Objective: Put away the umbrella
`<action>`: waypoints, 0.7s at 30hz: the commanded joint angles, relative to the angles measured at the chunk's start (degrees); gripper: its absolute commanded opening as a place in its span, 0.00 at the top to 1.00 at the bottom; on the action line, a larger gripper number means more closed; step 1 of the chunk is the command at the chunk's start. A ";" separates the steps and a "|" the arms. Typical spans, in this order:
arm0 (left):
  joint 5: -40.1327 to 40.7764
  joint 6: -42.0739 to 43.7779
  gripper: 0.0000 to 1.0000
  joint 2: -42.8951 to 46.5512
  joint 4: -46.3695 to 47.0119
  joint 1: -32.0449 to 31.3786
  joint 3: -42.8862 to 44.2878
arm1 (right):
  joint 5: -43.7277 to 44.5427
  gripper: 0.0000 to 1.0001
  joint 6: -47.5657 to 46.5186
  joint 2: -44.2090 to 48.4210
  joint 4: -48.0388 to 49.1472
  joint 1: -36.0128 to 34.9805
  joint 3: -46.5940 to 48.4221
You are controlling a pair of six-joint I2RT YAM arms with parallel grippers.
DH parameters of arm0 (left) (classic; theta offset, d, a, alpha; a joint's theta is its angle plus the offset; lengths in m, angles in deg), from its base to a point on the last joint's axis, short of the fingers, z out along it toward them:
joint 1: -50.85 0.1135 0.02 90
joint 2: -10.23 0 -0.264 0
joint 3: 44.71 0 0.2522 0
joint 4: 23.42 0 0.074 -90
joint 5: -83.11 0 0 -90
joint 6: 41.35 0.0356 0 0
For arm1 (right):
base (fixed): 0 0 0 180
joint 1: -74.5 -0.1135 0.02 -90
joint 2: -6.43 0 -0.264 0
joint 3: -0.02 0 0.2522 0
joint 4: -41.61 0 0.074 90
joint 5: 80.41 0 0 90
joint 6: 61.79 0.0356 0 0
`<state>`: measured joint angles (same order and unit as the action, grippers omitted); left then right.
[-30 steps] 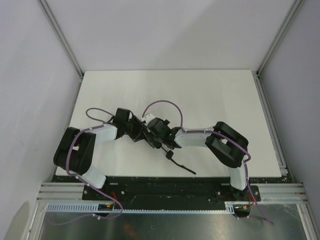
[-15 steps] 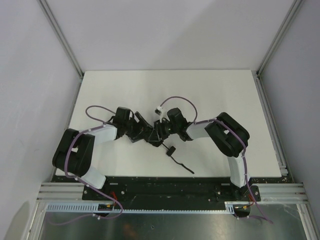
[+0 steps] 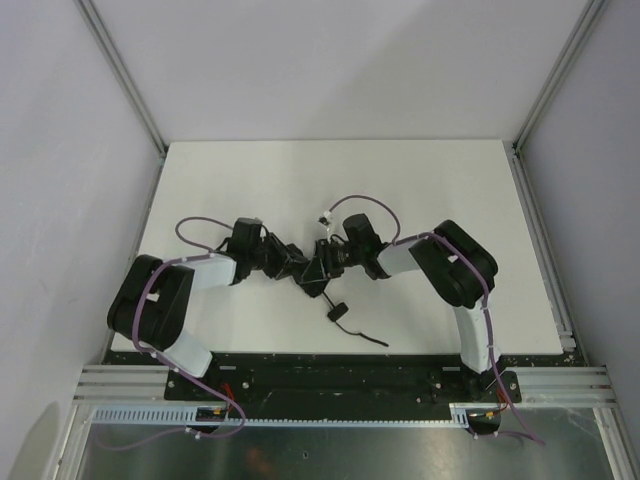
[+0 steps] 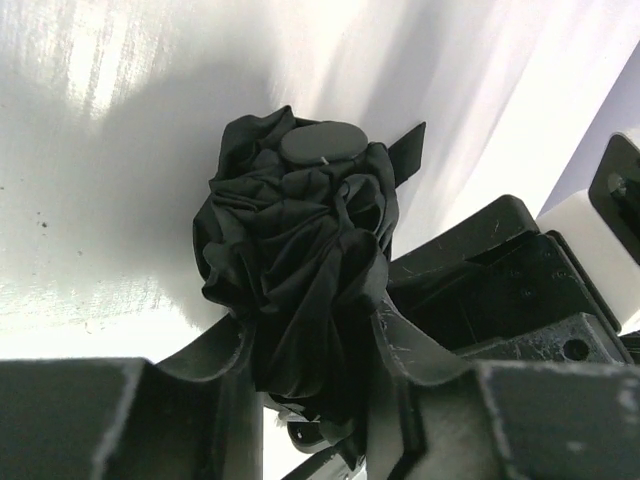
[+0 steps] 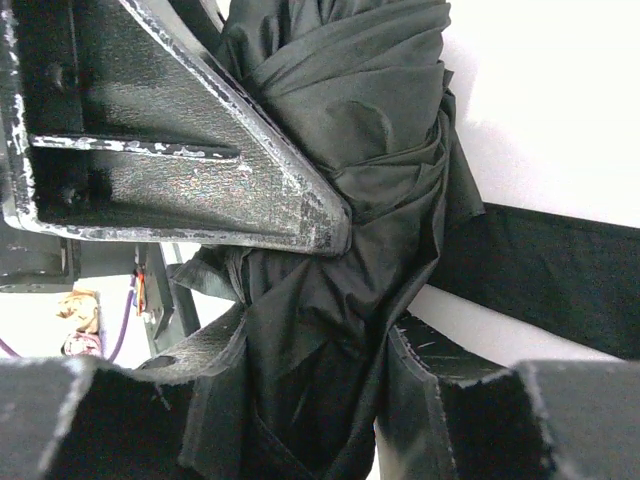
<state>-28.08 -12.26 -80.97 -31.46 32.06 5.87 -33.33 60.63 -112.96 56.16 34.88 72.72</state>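
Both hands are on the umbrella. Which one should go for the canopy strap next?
Right, probably. A flat black strap runs just beside the right hand in its wrist view, while the left hand clamps the bunched umbrella and can hold it.

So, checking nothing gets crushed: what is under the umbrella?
Bare white table shows around the umbrella, partly in its shadow. What lies directly beneath the bunched fabric is hidden by the fabric itself and by the left hand and right hand gripping it.
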 commanded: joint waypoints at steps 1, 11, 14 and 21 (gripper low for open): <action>8.69 7.16 1.00 -3.45 -12.03 -0.48 -5.65 | 6.56 0.61 -5.44 3.55 -10.87 -0.88 -2.26; 6.11 2.65 1.00 -1.82 -13.73 -0.52 -6.36 | 45.75 0.11 -18.09 14.87 -26.19 -14.45 0.42; 5.81 1.94 1.00 -2.23 -14.63 -0.47 -6.20 | 56.10 0.12 -20.47 12.29 -28.83 -18.41 3.41; 6.00 0.89 1.00 -1.79 -16.41 -0.70 -6.35 | 75.95 0.37 -23.23 4.51 -34.02 -23.32 9.72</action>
<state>-28.30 -13.94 -79.88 -31.60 31.97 3.29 26.21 40.55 -104.55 27.75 12.31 79.36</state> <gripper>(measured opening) 0.417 0.742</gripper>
